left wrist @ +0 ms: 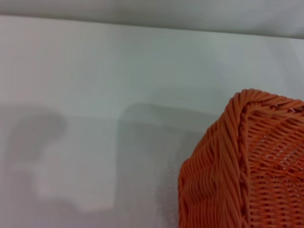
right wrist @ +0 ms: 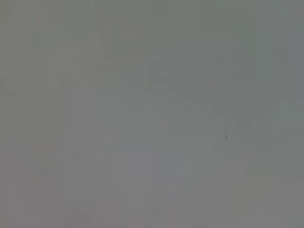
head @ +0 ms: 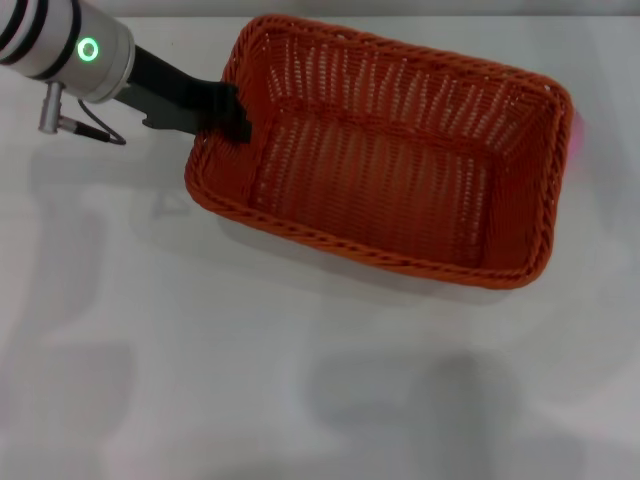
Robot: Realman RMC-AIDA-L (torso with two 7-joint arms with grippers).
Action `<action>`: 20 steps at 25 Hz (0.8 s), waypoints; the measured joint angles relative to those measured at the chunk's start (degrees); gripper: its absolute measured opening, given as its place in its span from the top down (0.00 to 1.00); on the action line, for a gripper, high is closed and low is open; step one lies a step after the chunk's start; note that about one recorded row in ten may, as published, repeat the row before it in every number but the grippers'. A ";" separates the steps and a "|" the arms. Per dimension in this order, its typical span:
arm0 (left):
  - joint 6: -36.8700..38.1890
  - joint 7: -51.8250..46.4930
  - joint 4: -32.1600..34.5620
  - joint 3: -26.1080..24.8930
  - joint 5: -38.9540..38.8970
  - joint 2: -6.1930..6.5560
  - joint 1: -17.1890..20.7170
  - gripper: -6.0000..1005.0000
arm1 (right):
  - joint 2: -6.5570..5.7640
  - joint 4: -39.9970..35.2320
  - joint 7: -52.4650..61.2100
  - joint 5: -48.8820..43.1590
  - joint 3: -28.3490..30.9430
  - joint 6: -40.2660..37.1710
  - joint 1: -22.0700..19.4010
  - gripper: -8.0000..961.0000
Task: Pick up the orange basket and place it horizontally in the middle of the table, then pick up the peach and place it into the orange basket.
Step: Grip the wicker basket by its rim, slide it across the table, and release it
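Just ahead of the left gripper [head: 232, 115], which pinches the near-end rim of the orange basket [head: 400, 170], the basket sits skewed on the table [head: 150, 350]; a one-ended hold risks swinging during turning.

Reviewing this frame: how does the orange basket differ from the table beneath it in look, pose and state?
The orange basket is woven, with openwork sloping sides and a braided rim; the table is plain, smooth and white. In the head view the basket's long sides slant, while the table's far edge runs level. The left gripper clamps the basket's short-end rim; nothing grips the table. The right gripper is out of view.
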 joint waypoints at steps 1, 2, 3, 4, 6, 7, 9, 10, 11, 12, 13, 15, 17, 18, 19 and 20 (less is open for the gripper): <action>-0.18 0.00 -0.24 0.06 -0.48 0.00 0.31 0.87 | 0.00 0.00 0.00 0.00 -0.03 0.00 0.01 0.11; -0.45 -0.03 -0.67 0.17 -0.98 0.00 0.77 0.87 | 0.01 0.00 0.00 0.00 -0.05 0.00 0.00 0.11; -0.76 -0.20 -1.32 0.30 -1.35 0.01 1.21 0.87 | 0.01 0.00 0.00 0.00 -0.05 0.00 -0.01 0.11; -1.05 -0.45 -1.99 0.54 -1.50 0.01 1.63 0.87 | 0.01 0.00 0.00 0.00 -0.06 0.00 -0.02 0.11; -1.71 -1.38 -3.63 1.47 -1.74 0.00 2.73 0.87 | 0.02 -0.01 0.00 0.00 -0.10 0.01 -0.03 0.11; -1.96 -1.94 -4.43 2.19 -1.79 0.01 3.27 0.87 | 0.02 0.00 0.00 0.00 -0.14 0.01 -0.04 0.11; -2.44 -3.32 -6.21 3.78 -1.88 0.01 4.63 0.87 | 0.02 0.00 0.00 0.00 -0.24 0.02 -0.06 0.11; -2.66 -3.88 -7.02 4.49 -1.90 -0.01 5.29 0.87 | 0.02 0.00 0.00 -0.01 -0.29 0.02 -0.06 0.11; -2.92 -4.41 -7.78 4.91 -2.06 -0.03 5.95 0.87 | 0.02 0.00 0.00 0.00 -0.32 0.03 -0.06 0.11; -3.26 -4.78 -8.36 5.16 -2.32 -0.05 6.53 0.87 | 0.02 0.00 0.00 0.00 -0.34 0.03 -0.07 0.11; -3.51 -4.97 -8.66 5.27 -2.48 -0.05 6.83 0.87 | 0.02 0.00 0.00 0.00 -0.37 0.03 -0.08 0.11; -3.97 -5.37 -8.98 5.34 -2.99 -0.06 7.59 0.87 | 0.02 0.00 0.00 -0.01 -0.41 0.04 -0.03 0.11; -4.01 -5.76 -9.27 5.37 -3.20 -0.08 8.53 0.87 | 0.02 0.00 0.00 0.00 -0.42 0.05 0.00 0.11; -4.01 -5.96 -9.67 5.37 -3.35 -0.09 9.36 0.87 | 0.02 0.00 0.00 0.00 -0.45 0.05 0.03 0.11; -4.01 -6.11 -9.91 5.37 -3.52 -0.10 10.00 0.87 | 0.02 0.00 0.00 0.00 -0.46 0.05 0.04 0.11; -3.97 -6.21 -10.17 5.36 -3.89 -0.12 10.63 0.87 | 0.02 0.00 0.00 -0.01 -0.48 0.05 0.05 0.11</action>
